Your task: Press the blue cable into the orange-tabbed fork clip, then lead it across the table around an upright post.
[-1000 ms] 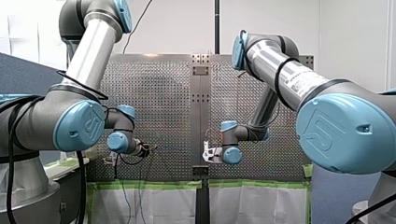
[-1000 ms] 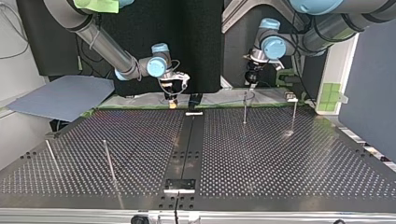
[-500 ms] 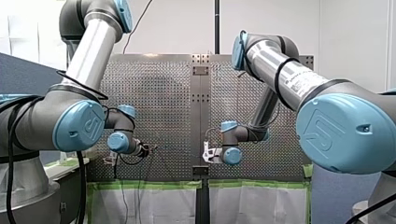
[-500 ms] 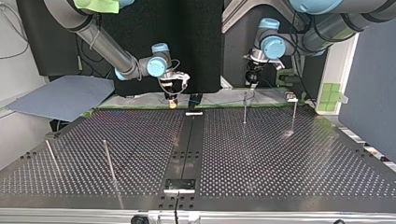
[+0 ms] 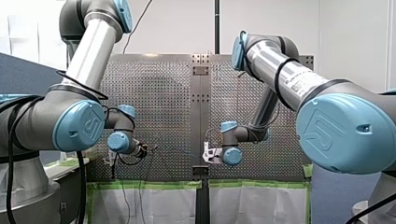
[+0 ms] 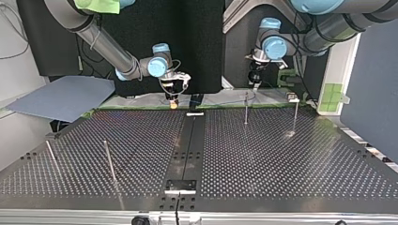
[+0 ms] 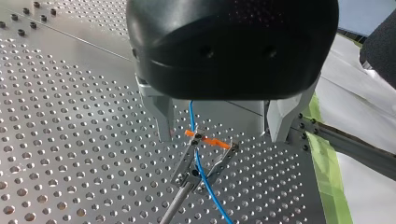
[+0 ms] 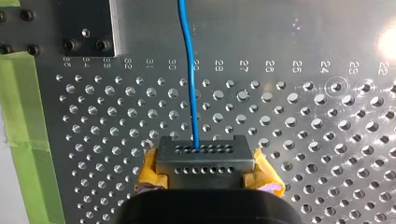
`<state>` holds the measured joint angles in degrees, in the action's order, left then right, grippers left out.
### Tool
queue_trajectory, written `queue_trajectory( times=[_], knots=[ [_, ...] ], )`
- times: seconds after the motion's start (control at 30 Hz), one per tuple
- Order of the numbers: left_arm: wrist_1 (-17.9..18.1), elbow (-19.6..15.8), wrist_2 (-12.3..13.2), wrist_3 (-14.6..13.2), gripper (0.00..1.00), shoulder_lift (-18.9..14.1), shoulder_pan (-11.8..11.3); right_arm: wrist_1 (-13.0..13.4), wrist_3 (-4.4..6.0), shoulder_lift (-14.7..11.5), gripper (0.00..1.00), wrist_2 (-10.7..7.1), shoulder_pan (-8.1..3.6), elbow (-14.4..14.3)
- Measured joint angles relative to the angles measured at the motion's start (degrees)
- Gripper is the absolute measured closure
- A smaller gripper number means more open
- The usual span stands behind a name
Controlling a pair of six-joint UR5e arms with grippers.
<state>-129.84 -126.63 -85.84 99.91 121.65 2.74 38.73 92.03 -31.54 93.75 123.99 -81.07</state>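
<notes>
Rising slightly since a second ago, the left gripper point(image 7: 222, 135) is hovering released over the fork clip point(image 7: 219, 143). The right gripper point(image 8: 205, 163) is clenching the blue cable point(image 8: 189, 65).

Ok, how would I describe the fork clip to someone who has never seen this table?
Start at the perforated table and find my left gripper, open above it. Right under it a thin metal stem splits into a Y: the fork clip. Unlike the plain posts, it carries an orange tab, and the blue cable runs through it.
</notes>
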Motion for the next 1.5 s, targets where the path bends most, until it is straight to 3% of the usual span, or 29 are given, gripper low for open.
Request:
queue_trajectory(
  times=[0.37,0.7,0.9,1.27,1.5],
  knots=[
    [0.17,0.01,0.14,-1.18,0.0,-0.02,0.44,-0.04,0.0,0.08,1.0,-0.31,0.01,-0.02],
    [0.87,0.08,3.41,-2.73,0.0,-0.06,1.74,-0.03,0.01,0.11,1.0,-0.38,0.02,-0.01],
    [0.97,0.42,3.56,-3.34,0.0,-0.07,2.64,-0.11,0.01,0.12,1.0,-0.48,0.05,-0.02],
    [0.84,1.59,-0.45,-4.74,0.0,-0.07,5.26,-0.05,-0.02,0.18,1.0,-0.48,0.05,-0.02],
    [0.9,2.81,-3.66,-4.02,0.0,-0.03,7.44,-0.06,-0.04,0.25,1.0,-0.5,0.03,0.0]
  ],
)
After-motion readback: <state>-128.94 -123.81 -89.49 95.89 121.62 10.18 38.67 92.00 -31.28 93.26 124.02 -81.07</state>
